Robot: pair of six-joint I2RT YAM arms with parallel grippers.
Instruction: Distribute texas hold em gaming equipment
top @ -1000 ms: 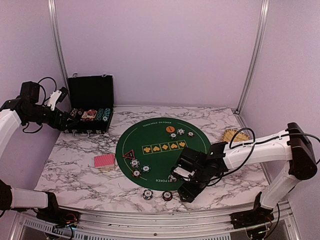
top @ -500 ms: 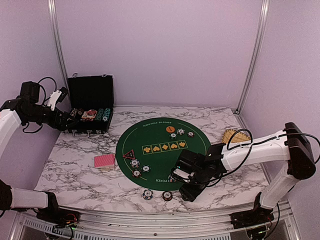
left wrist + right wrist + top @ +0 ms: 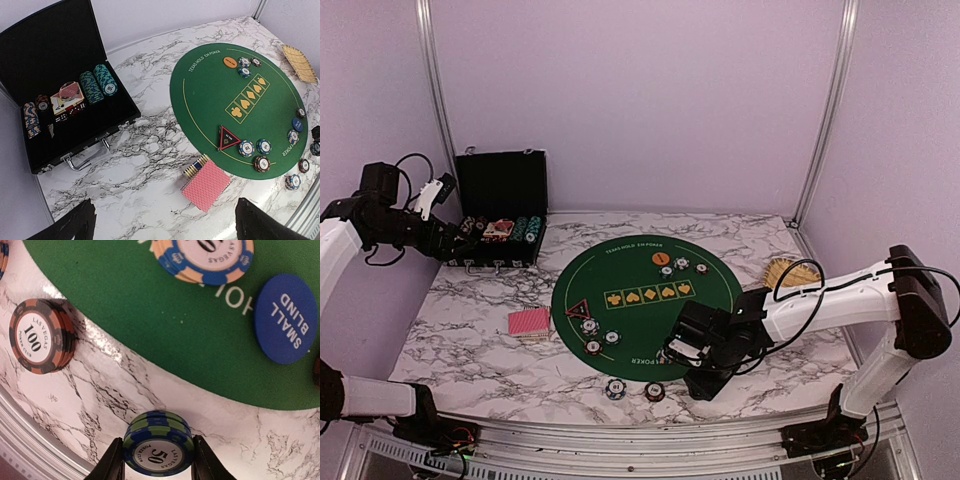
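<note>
**Lot: Texas hold 'em set, part distributed**

1. Table [image 3: 470, 330], marbled top. Carries everything below.
2. Green mat [image 3: 640, 270], round and central. It is the playing field and the reference for every position given here.
3. Black case [image 3: 50, 50], off the mat's far-left side, with the lid propped up. Rows of chips [image 3: 97, 85] remain in the tray, so supply is likely not exhausted.
4. Left tool [image 3: 165, 215], well off the mat's left and facing the case. Its fingers are spread wide and hold nothing. It is probably waiting to draw stock from the case.
5. Right tool [image 3: 158, 467], at the mat's near rim, pinching item 11.
6. Tan slatted piece [image 3: 299, 62], off the mat's right rim. Not part of the set.
7. Red-backed cards [image 3: 206, 184], squared in a deck just off the mat's left rim and undealt.
8. Red-rimmed triangle [image 3: 228, 139], on the mat just inside its left rim.
9. Orange disc [image 3: 229, 61], on the mat at the far side. The blue "small blind" disc [image 3: 286, 318] is on the mat at the near side. Judged to mark seats.
10. "100" chip stack [image 3: 39, 336], on the marble just off the near rim. A blue-and-orange stack [image 3: 202, 255] sits just inside the rim.
11. "50" chip stack [image 3: 157, 440], blue and green, on the marble just off the near rim. It is gripped edge to edge, presumably so the stack shifts whole to a player's spot.
</note>
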